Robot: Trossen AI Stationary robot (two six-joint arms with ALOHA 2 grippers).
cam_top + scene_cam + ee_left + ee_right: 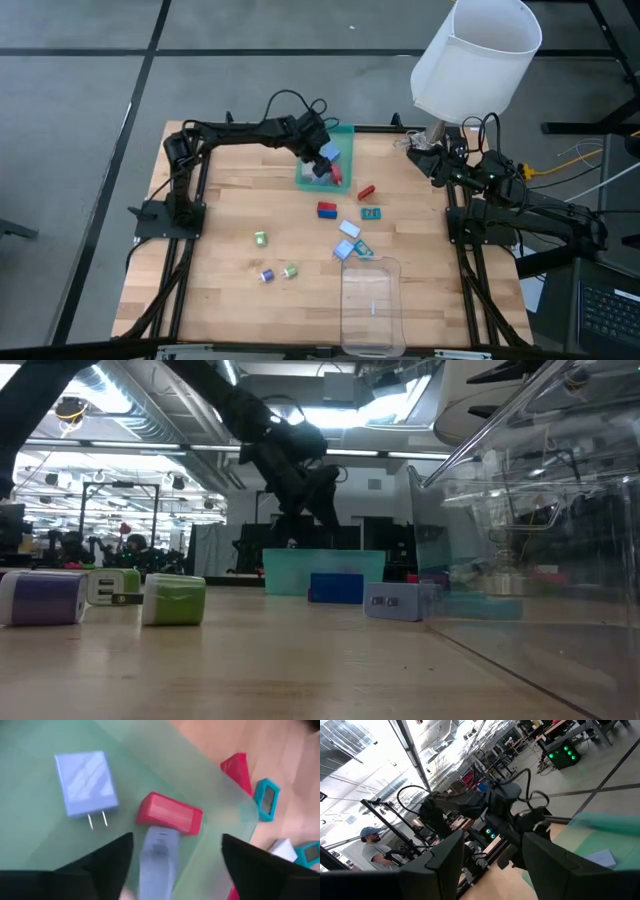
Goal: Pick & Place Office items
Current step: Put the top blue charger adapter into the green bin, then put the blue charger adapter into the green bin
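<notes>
My left gripper (322, 160) hangs open over the green tray (340, 135) at the table's far middle. In the left wrist view its fingers (112, 857) stand either side of a pale blue piece (159, 852) without touching it. That piece lies in the tray against a red block (170, 813), near a blue plug cube (85, 781). More office items lie on the wood: a red piece (366, 192), a teal one (372, 213), a red-and-blue one (326, 209), green cubes (260, 239) and a purple cube (266, 275). My right gripper (425, 148) waits open at the far right corner.
A clear plastic tray (370, 300) sits at the near edge, right of centre. A white shade (475, 55) hangs over the far right corner. Small white, blue and teal flat pieces (352, 240) lie between the two trays. A person (370, 850) stands beyond the table.
</notes>
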